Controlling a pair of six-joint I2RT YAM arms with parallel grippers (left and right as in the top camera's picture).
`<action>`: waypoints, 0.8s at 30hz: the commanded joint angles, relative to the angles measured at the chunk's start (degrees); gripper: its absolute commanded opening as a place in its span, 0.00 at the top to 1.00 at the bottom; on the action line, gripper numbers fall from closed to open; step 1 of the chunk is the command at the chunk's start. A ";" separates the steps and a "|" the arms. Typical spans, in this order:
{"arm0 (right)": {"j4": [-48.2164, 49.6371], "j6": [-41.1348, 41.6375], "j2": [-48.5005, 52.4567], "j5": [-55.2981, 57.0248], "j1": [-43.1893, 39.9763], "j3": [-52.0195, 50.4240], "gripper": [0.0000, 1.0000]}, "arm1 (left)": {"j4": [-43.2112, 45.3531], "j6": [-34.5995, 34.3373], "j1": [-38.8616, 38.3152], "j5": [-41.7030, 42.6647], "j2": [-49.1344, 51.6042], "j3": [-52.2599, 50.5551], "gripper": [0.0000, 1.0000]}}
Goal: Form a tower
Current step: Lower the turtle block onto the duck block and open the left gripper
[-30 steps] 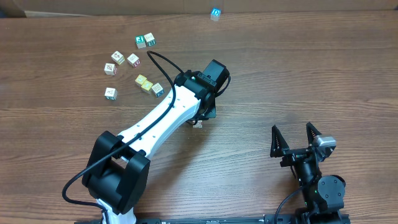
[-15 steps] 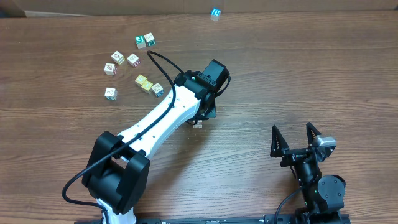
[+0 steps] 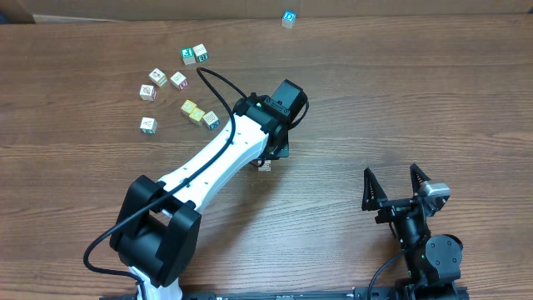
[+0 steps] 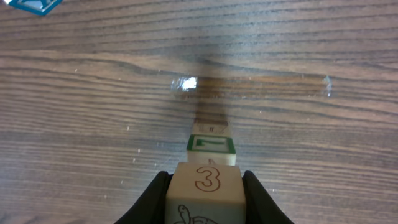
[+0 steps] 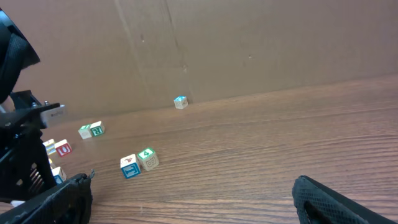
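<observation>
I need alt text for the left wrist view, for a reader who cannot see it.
The left pincer grips a cream cube marked 3 above a wooden table. A green-framed cube sits just beyond it.

Loose cubes (image 3: 158, 77) dot the table (image 3: 400, 92); yellow cubes (image 3: 193, 111) adjoin.

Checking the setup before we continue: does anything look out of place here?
One blue-printed cube sits alone by the cardboard wall at the table's far edge, well away from the loose cubes clustered on the left. Nothing looks spilled or damaged.
</observation>
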 commanded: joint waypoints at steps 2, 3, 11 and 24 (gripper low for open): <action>0.33 0.28 -0.68 -0.02 -0.15 -0.59 0.00 | 1.79 0.09 -0.28 -1.22 0.33 -2.36 0.88; 0.33 0.28 -0.68 -0.02 -0.15 -0.59 0.00 | 2.25 0.11 -0.28 -1.22 0.33 -2.58 0.88; 0.33 0.28 -0.68 -0.02 -0.15 -0.59 0.00 | 2.62 0.68 -0.31 -1.16 0.33 -2.67 0.85; 0.33 0.28 -0.68 -0.02 -0.15 -0.59 0.00 | 3.13 0.98 -0.31 -0.79 0.33 -3.56 0.77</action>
